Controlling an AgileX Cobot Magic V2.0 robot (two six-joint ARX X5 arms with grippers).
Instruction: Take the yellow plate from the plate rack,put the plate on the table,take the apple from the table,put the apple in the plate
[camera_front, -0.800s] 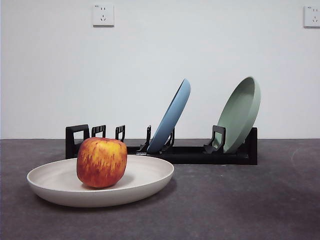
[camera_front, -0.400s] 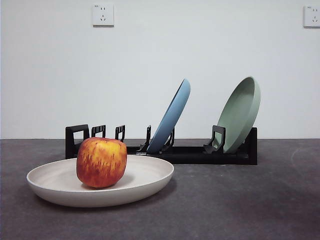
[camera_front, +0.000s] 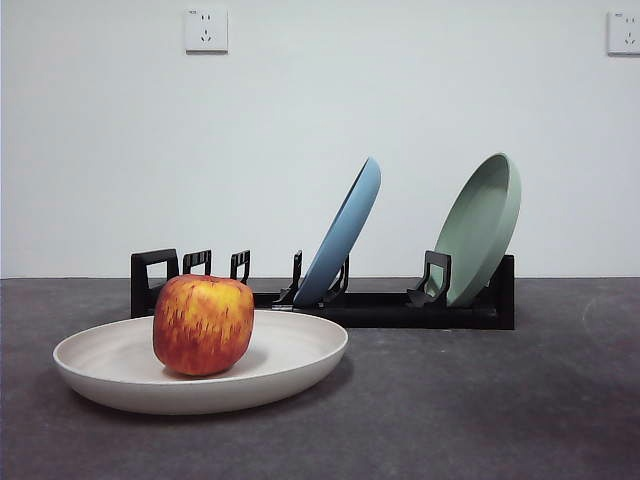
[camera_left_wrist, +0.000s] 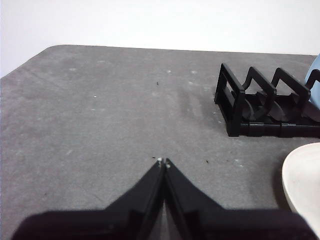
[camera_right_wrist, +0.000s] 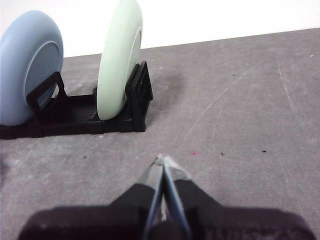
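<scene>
Left gripper (camera_left_wrist: 162, 161): clenched shut on nothing, low over bare table (camera_front: 480, 400), on the side of the rounded far corner, well apart from the rack's handle end. Right gripper (camera_right_wrist: 162, 159): likewise closed and empty, over open worktop near the rack's other end. Neither visible from the front.

Nothing moved over the past second: same layout, no arm in the front view. Judged as task complete, arms parked.

Plate rack (camera_front: 380, 305): toward the back edge, lying along it, handle-end slots now empty.
Yellow plate (camera_front: 300, 365): flat on the table toward the near edge, on the left arm's side, in front of the rack's handle end and apart from it.
Green plate (camera_front: 485, 225) and blue plate (camera_front: 345, 235): upright in the rack, leaning, untouched.
Apple (camera_front: 203, 325): resting inside the yellow plate, upright, slightly off centre, free of any grip.

No step left to do, by the look of it.
</scene>
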